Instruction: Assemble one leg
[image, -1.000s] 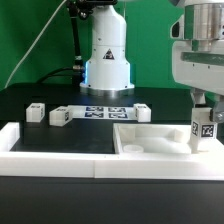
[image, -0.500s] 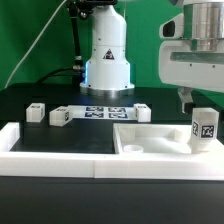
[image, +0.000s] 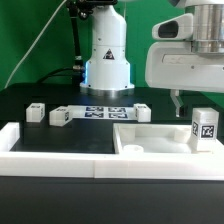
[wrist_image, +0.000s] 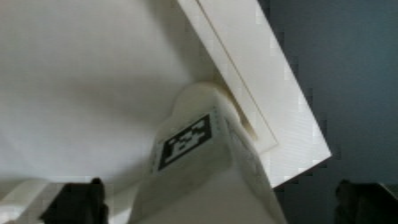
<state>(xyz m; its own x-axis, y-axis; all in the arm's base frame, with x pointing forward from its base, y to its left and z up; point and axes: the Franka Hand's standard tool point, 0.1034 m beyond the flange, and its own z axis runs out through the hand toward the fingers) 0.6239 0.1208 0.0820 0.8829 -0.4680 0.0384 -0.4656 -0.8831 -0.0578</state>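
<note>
The leg (image: 204, 128), a short white post with a black-and-white tag on its side, stands upright at the exterior view's right end of the wide white slab (image: 155, 142). My gripper (image: 198, 100) hangs just above the leg, apart from it, with one dark finger (image: 178, 100) showing. In the wrist view the leg (wrist_image: 210, 160) and its tag lie below and between the two dark fingertips (wrist_image: 80, 203), against the slab (wrist_image: 89, 80). My gripper (wrist_image: 217, 208) is open and holds nothing.
Three more small white tagged posts (image: 37, 112) (image: 60, 116) (image: 142, 112) lie at the back around the marker board (image: 104, 112). A white raised rail (image: 50, 140) runs along the front. The arm's base (image: 107, 55) stands behind.
My gripper has let go of the leg. The leg stays upright on the slab.
</note>
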